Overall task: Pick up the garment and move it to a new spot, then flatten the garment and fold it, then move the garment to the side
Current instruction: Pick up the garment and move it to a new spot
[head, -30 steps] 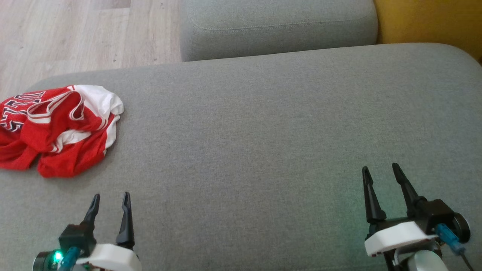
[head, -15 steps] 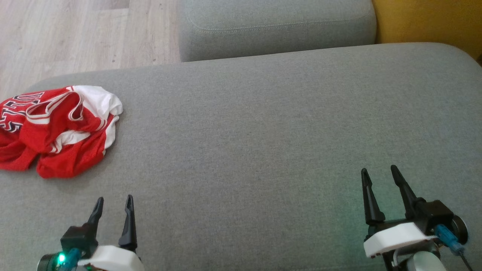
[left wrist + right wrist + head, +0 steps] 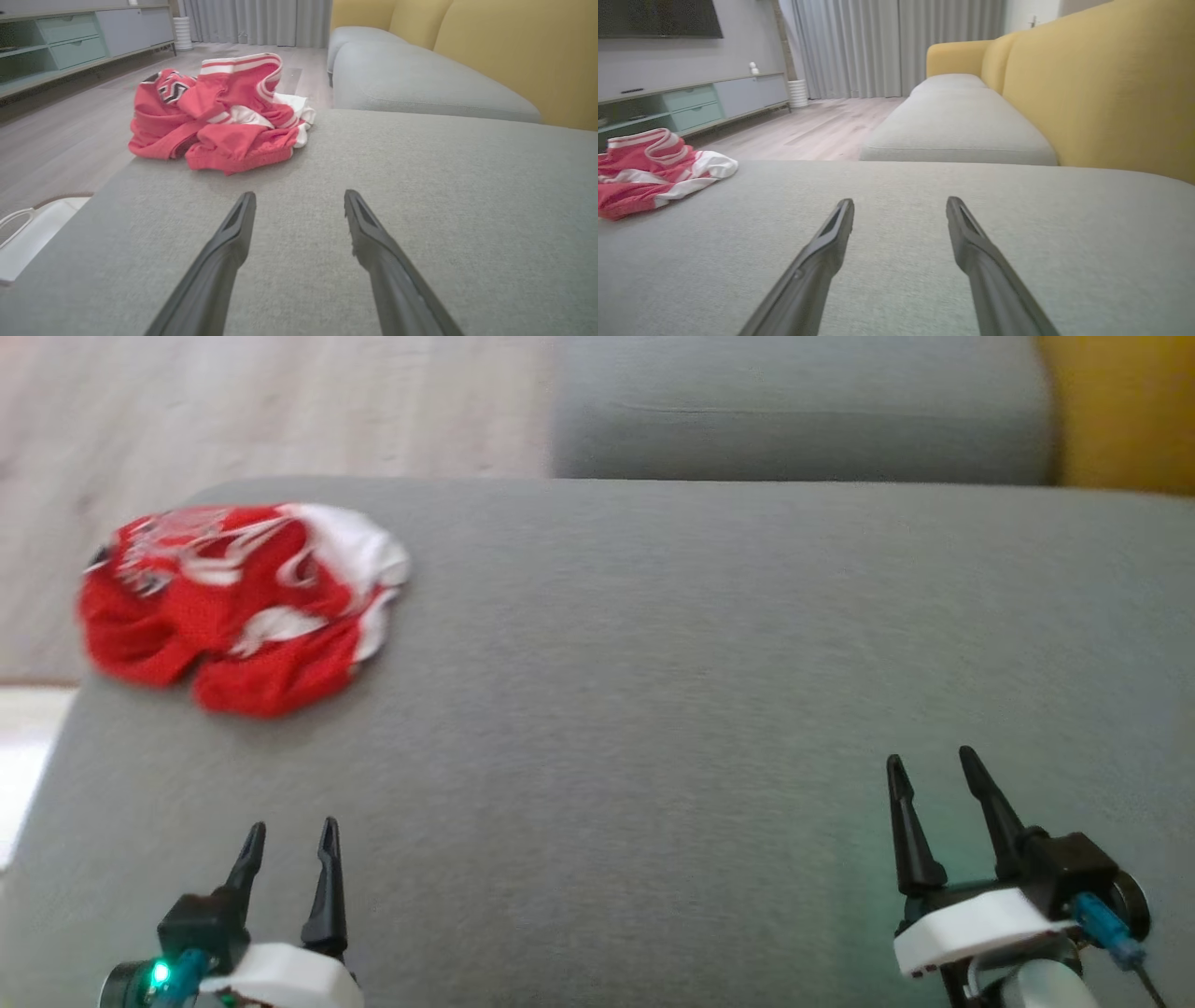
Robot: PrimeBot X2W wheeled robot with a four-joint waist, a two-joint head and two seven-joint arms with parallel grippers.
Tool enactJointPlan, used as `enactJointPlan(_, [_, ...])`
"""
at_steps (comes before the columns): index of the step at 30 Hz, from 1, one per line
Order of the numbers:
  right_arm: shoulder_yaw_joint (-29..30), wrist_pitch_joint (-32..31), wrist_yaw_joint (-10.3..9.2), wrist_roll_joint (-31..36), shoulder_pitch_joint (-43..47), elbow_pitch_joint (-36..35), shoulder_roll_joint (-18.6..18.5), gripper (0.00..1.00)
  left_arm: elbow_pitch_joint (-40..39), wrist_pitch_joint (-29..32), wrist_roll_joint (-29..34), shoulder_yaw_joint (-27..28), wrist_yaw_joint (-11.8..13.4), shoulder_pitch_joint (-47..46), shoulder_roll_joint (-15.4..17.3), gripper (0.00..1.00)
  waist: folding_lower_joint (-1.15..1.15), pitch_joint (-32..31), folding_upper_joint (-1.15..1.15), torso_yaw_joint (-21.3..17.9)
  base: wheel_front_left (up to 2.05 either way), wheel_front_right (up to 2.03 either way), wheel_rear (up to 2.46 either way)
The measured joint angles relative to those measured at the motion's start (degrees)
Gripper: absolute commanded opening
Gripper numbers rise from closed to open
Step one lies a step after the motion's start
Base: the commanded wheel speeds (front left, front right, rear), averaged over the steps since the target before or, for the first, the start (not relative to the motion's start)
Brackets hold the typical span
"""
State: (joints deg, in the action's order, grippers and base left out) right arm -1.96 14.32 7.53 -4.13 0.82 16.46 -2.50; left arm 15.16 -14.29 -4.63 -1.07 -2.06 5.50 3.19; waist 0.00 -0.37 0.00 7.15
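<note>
The red-and-white garment (image 3: 243,607) lies crumpled at ten o'clock on the grey seat cushion (image 3: 653,709), near its far left corner. The left gripper (image 3: 292,824) at seven o'clock and the right gripper (image 3: 932,756) at four o'clock hold their jaws apart, clear of it

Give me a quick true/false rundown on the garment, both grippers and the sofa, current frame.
1. The garment lies on the grey cushion, near its left edge. True.
2. The left gripper is shut on the garment. False: it is open, short of the garment, holding nothing.
3. The right gripper is open and empty. True.
4. The garment is folded flat. False: it is a crumpled heap.
5. The sofa backrest is yellow. True.
</note>
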Motion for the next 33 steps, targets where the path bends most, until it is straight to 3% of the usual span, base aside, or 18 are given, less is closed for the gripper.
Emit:
enactJointPlan(9, [-2.5,0.0,0.0,-0.4,-0.1,0.1,0.0,1.0,-0.1,0.0,-0.1,1.1,0.1,1.0,-0.1,1.0,0.0,-0.4,0.0,11.5,0.0,0.0,0.0])
enactJointPlan(14, [-3.8,0.0,0.0,-0.4,-0.2,0.3,0.0,1.0,-0.5,0.0,-0.4,1.4,0.1,2.2,-0.1,1.0,0.0,-0.3,0.0,15.6,0.0,0.0,0.0])
enactJointPlan(20, [-4.4,0.1,0.0,1.4,-1.1,0.2,0.0,1.0,-0.9,0.0,-1.1,-0.1,-0.8,-1.9,-0.1,1.0,0.0,2.6,0.0,15.7,0.0,0.0,0.0])
enactJointPlan(25, [-5.8,0.1,0.0,3.0,-7.1,-1.3,-1.5,1.0,2.2,0.2,-1.7,-0.3,-1.3,-18.5,-0.2,1.0,0.0,8.6,0.0,14.1,0.0,0.0,0.0])
enactJointPlan(33, [-6.5,0.1,0.0,3.1,-15.1,-4.1,-5.7,1.0,12.1,7.8,-3.3,1.9,-0.8,-42.7,2.6,1.0,0.02,20.5,0.0,10.0,0.0,0.0,0.0])
